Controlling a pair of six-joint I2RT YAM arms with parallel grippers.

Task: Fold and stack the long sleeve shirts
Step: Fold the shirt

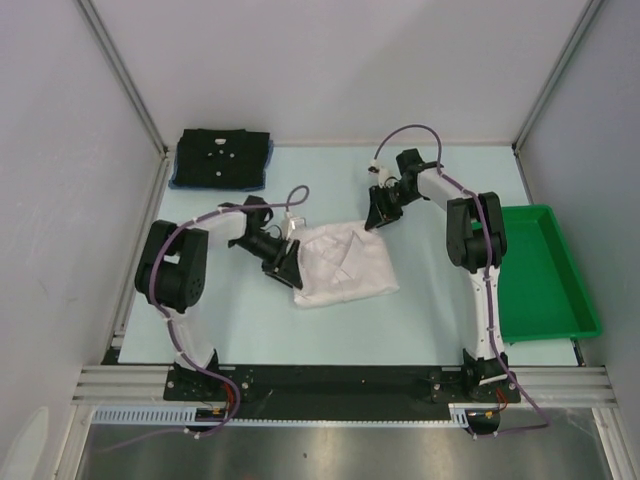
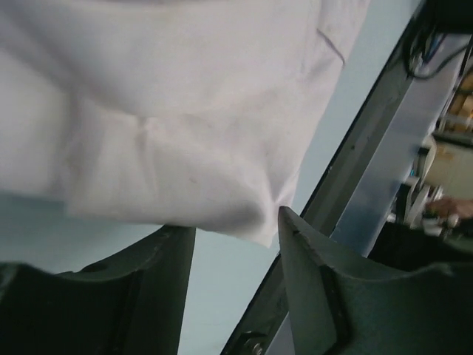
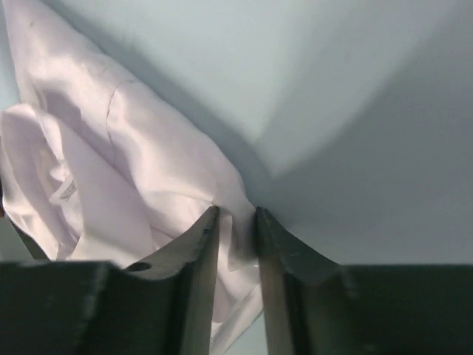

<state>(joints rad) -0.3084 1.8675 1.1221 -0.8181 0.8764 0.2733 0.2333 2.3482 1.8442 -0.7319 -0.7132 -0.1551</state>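
The white shirt lies partly folded and creased in the middle of the table. My left gripper is at its left edge; in the left wrist view its jaws stand open, with a corner of the white shirt just at the fingertips. My right gripper is at the shirt's far right corner; in the right wrist view its jaws are slightly open around a fold of the white shirt. The black shirt lies folded at the back left on top of the blue shirt, of which only the edges show.
A green plastic tray stands at the right side of the table, beside the right arm. Grey walls enclose the table on the left, back and right. A metal rail runs along the near edge.
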